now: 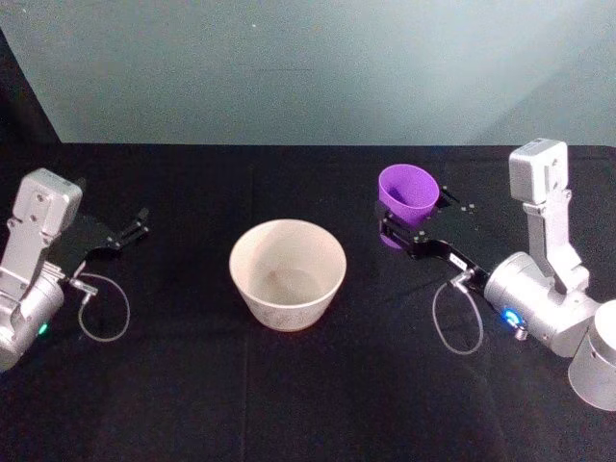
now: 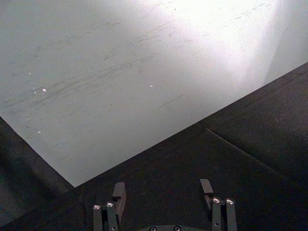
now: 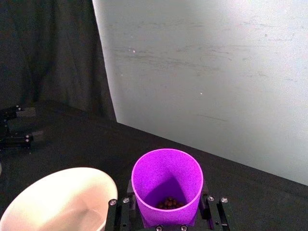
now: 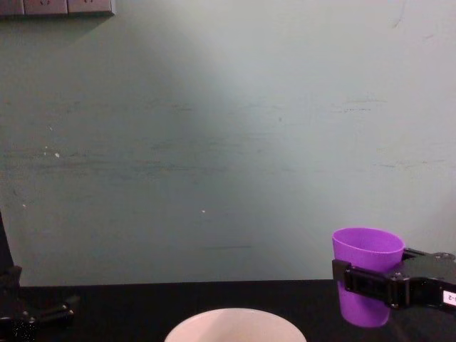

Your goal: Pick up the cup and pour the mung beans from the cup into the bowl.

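- Table [image 1: 289, 404]: black covering.
- Bowl [image 1: 287, 273]: white, at table centre, between my arms.
- My right gripper [image 1: 414, 223]: clamped around the cup [image 1: 407, 197], roughly upright, right of the bowl and apart from it.
- My left gripper [image 1: 133, 227]: fingers spread, holding nothing, far left.
- Mung beans [image 3: 169, 202]: at the cup's bottom.

— Which colours did we note?
— We saw that the cup [image 1: 408, 195] was bright purple, with dark brown beans [image 3: 168, 202] at its bottom, and the bowl [image 1: 287, 272] was creamy white.
— And around them?
— We found the table [image 1: 289, 414] black and the wall [image 4: 214, 142] pale blue-green with faint scuffs. The right gripper [image 1: 414, 219] was black, its arm [image 1: 539, 298] silver.
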Tool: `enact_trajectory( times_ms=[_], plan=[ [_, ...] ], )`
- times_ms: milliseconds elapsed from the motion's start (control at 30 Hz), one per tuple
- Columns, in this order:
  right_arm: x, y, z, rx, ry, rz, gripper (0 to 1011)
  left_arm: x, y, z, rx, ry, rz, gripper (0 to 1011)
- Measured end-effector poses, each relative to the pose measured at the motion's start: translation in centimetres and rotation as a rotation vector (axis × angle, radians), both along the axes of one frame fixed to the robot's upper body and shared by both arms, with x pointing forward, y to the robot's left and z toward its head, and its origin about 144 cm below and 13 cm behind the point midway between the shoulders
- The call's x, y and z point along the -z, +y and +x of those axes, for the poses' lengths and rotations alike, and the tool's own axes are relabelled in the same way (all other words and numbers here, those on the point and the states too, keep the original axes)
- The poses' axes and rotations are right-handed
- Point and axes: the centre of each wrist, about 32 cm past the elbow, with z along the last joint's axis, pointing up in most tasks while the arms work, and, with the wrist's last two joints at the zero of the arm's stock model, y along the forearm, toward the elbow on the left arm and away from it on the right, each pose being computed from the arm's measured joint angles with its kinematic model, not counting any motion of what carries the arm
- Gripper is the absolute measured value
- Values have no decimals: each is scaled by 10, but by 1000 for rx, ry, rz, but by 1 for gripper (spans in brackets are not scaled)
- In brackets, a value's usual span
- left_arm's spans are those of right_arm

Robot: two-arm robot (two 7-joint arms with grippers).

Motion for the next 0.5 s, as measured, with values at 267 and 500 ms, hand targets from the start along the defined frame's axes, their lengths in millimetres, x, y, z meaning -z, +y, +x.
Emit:
enact_trajectory(
  times_ms=[267,500],
  plan=[
    [0,0,0,0,0,0,722,0,0,0,0,0,0,1000],
    [0,0,0,0,0,0,722,0,0,0,0,0,0,1000]
  ],
)
